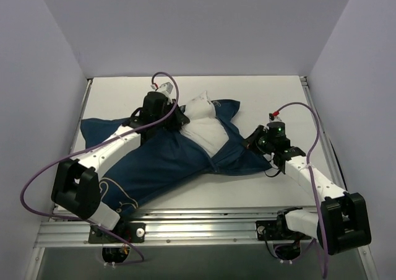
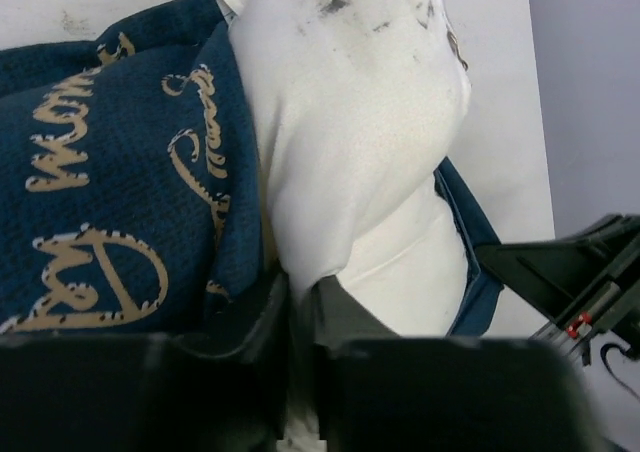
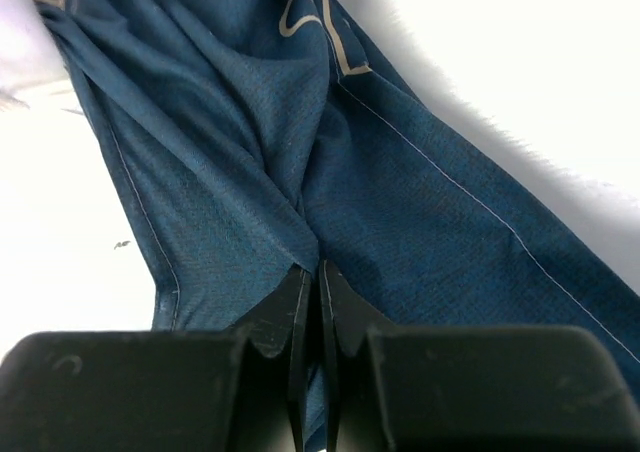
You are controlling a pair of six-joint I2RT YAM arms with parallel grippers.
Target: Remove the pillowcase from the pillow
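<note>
On the white worktop [image 1: 272, 97], the pillowcase [image 1: 139, 162] sprawls from the far left, its bulk plump with the part of the pillow it covers; at centre the left pincer [image 2: 303, 317] is pressed narrow at the case's mouth, a fold of the white pillow [image 1: 207, 128] apparently caught between its fingers, the navy hem touching alongside; the pillow's far end bulges bare from the opening, the case's lips peeled back on either side; to the right, the right pincer [image 3: 312, 282] is clamped tight on a bunched flap of the navy cloth, raised above the worktop. The job looks perhaps a third done: one end is out, but most of the pillow is sheathed and has yet to be drawn free.
</note>
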